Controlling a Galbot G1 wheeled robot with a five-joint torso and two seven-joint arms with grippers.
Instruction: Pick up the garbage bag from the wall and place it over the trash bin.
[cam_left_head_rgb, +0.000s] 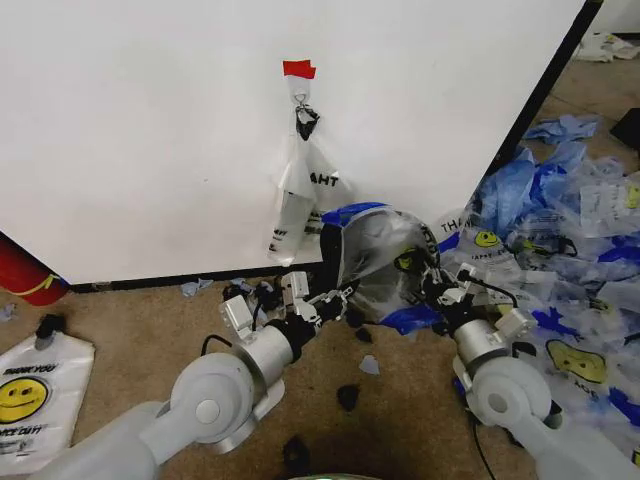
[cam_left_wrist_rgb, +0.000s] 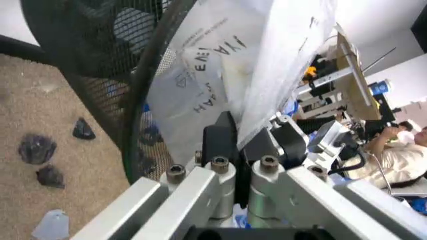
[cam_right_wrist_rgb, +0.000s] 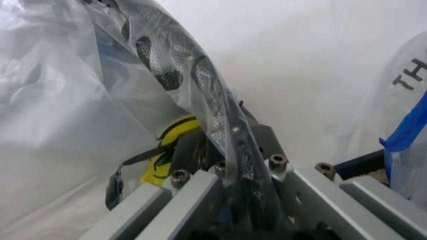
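Both my grippers are at the trash bin (cam_left_head_rgb: 350, 262), one on each side. My left gripper (cam_left_head_rgb: 335, 297) sits at the bin's left rim. In the left wrist view the black pads (cam_left_wrist_rgb: 223, 142) are pressed together on a fold of the garbage bag (cam_left_head_rgb: 385, 255), thin clear film with black print, right against the curved black wire rim (cam_left_wrist_rgb: 143, 100).

My right gripper (cam_left_head_rgb: 432, 283) is at the bin's right side. In the right wrist view the fingers (cam_right_wrist_rgb: 257, 145) are clamped over the rim (cam_right_wrist_rgb: 200, 85) with the film (cam_right_wrist_rgb: 67, 100) stretched on it; black mesh shows through the plastic, and a yellow smiley patch sits just beside the pads.

The bag is draped over the bin: crinkled, glossy, translucent grey over the round mesh, blue handle strip (cam_left_head_rgb: 360, 212) arched across the top, another blue bit at the lower right near my right gripper.

Behind the bin stands the wall (cam_left_head_rgb: 150, 130), flat matte white with a black base strip. A red tape piece (cam_left_head_rgb: 299, 69) holds a clip, and a narrower clear bag (cam_left_head_rgb: 297, 195) with "AHT" letters hangs from it, just left of the bin.

Floor is brown carpet (cam_left_head_rgb: 120, 320) with dark scraps on it. A heap of clear and blue bags (cam_left_head_rgb: 560, 220) lies on the right, an opaque white smiley bag (cam_left_head_rgb: 35, 400) at the lower left, and a red cylinder (cam_left_head_rgb: 22, 272) at the wall's left foot.
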